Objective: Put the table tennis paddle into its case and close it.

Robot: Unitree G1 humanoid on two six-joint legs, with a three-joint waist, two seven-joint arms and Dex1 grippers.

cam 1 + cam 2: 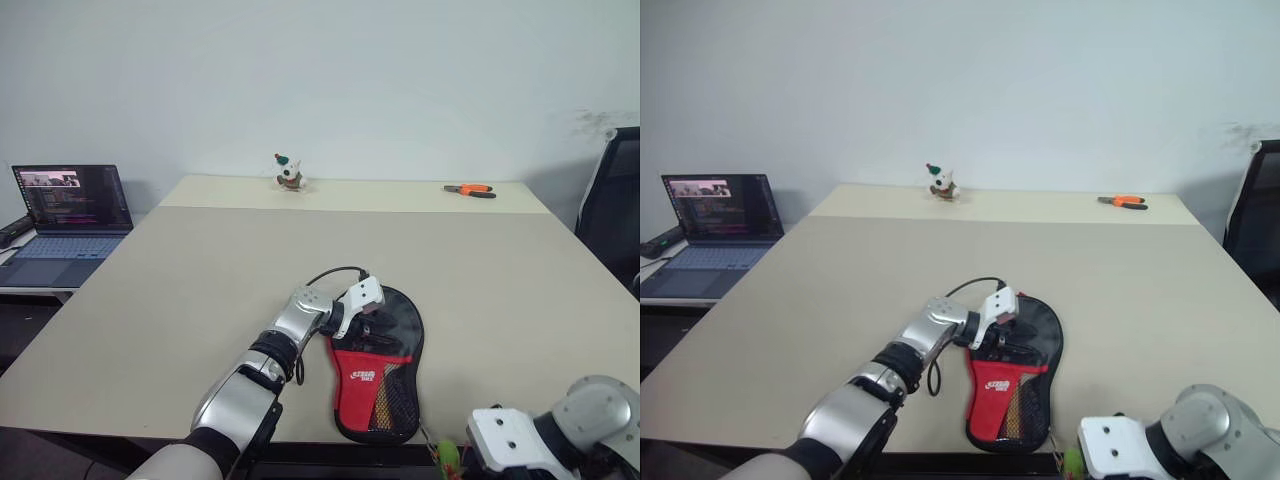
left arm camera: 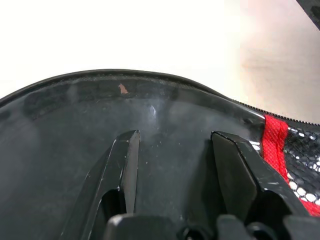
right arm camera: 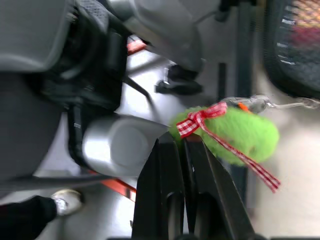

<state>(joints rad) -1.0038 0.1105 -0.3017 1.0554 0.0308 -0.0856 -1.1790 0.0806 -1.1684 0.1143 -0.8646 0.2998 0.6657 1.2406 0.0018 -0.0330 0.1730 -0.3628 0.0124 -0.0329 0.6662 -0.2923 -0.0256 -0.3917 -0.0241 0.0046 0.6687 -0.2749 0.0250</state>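
The soft black fabric case [image 1: 378, 365] lies under the parted left tool [image 2: 172, 150]; the right tool [image 3: 184, 145] pinches its fuzzy green pull tag [image 3: 235, 132]; the paddle is hidden.

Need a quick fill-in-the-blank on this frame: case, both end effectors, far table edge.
1. The left end effector rests on the round end of the ____ case.
2. The right end effector is shut on the ____ pull tag.
3. The orange-handled ____ lie near the table's far edge.

Missing: black; green; pliers
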